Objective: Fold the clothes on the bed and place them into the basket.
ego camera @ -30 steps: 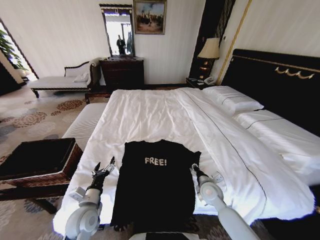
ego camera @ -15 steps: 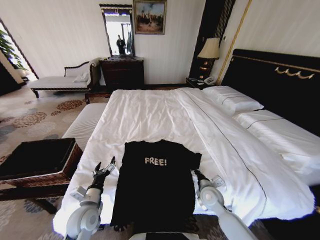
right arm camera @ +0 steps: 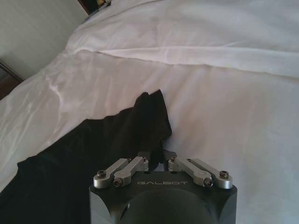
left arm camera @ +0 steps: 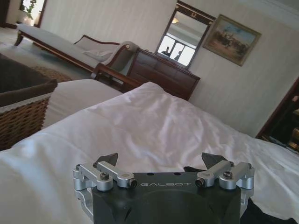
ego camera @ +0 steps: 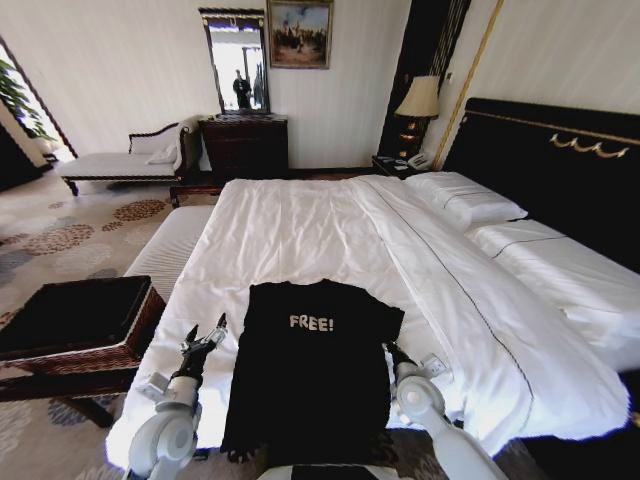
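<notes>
One bed carries the work: white sheets, with the T-shirt spread flat, lettering up, at the near edge so both my arms reach it. Off to my left, beside the bed, stands the basket, not yet filled. My left hand hovers over bare sheet just beside the shirt's side, fingers spread wide. My right hand sits at the shirt's right sleeve edge, fingers narrowed close on the fabric, apparently pinching it to begin a fold.
</notes>
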You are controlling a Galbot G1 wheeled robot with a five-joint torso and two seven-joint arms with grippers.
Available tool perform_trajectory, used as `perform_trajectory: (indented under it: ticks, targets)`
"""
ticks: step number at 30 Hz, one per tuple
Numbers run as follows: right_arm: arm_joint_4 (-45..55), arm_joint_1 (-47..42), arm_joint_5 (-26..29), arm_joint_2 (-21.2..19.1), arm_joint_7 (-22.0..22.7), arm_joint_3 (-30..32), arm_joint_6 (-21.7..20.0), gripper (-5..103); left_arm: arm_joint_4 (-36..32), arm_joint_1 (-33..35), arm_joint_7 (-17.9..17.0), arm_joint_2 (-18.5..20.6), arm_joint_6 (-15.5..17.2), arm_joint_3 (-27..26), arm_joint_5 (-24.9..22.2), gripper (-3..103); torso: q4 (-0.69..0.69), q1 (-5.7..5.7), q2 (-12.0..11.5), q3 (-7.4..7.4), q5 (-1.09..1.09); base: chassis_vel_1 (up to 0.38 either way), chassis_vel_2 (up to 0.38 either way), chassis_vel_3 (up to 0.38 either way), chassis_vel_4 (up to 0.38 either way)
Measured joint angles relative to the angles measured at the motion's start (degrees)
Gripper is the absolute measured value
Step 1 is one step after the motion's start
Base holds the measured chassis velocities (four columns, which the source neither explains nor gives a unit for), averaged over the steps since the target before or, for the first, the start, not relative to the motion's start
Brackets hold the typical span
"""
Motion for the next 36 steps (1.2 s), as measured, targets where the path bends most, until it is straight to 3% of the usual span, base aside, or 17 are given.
perform_trajectory:
  ticks: [6, 7, 10, 12, 15, 20, 23, 31, 34, 36]
  targets:
    - [6.21, -1.09, -3.16, 1.71, -1.71, 6.31, 0.61, 39, 4.49, 0.09, -2.23, 0.85, 0.68, -2.91, -2.13, 100, 0.01, 0.0, 0.0, 0.0, 0.0, 0.0, 0.0, 0.0, 0.0]
    - [6.21, -1.09, -3.16, 1.71, -1.71, 6.31, 0.61, 39, 4.49, 0.09, -2.23, 0.85, 0.68, -2.91, -2.13, 100, 0.01, 0.0, 0.0, 0.0, 0.0, 0.0, 0.0, 0.0, 0.0]
    - [8.67, -2.52, -3.32, 3.56, -2.03, 9.79, 0.73, 55, 5.0, 2.65, -0.58, 1.43, -0.01, -1.83, -2.02, 100, 0.02, 0.0, 0.0, -0.01, 0.01, 0.0, 0.0, 0.0, 0.0]
    - [9.07, -2.96, -3.32, 4.32, -2.07, 10.59, 0.76, 55, 4.67, 3.5, 0.14, 1.32, -0.08, -0.76, -2.56, 100, 0.02, 0.0, 0.0, 0.0, 0.0, 0.0, 0.0, 0.0, 0.0]
    - [9.15, -3.66, -3.31, 6.32, -2.1, 11.87, 0.85, 72, 4.13, 5.05, 2.89, 1.39, 0.51, 2.5, -4.04, 100, 0.01, 0.0, 0.0, 0.0, 0.01, 0.0, 0.0, 0.0, 0.0]
    - [8.49, -3.71, -3.33, 8.01, -2.09, 12.92, 0.92, 88, 4.68, 4.83, 5.05, 2.97, 0.76, 5.11, -4.03, 100, 0.02, 0.0, 0.0, 0.0, 0.02, 0.0, 0.0, 0.0, 0.0]
    - [8.26, -3.84, -3.45, 8.88, -2.04, 13.61, 0.93, 97, 4.65, 2.2, 4.89, 4.03, 1.94, 5.8, -7.37, 100, 0.02, 0.0, 0.0, 0.0, 0.01, 0.0, 0.0, 0.0, 0.0]
    - [7.72, -4.28, -3.55, 9.72, -1.9, 14.31, 0.93, 100, 7.03, -6.68, 1.76, 3.76, 6.12, 6.38, -16.6, 100, 0.01, 0.0, 0.0, 0.0, 0.01, 0.0, 0.0, 0.0, 0.0]
    - [7.16, -3.97, -3.77, 9.74, -1.71, 13.99, 0.93, 100, 10.51, -11.31, -0.73, 2.22, 8.76, 6.28, -23.55, 100, 0.0, 0.0, 0.0, 0.0, 0.01, 0.0, 0.0, 0.0, 0.0]
    - [7.02, -3.84, -3.88, 9.74, -1.62, 13.81, 0.91, 100, 11.51, -12.2, -1.19, 1.84, 9.35, 6.31, -24.77, 100, 0.01, 0.01, 0.0, 0.0, 0.01, 0.0, 0.0, 0.0, 0.0]
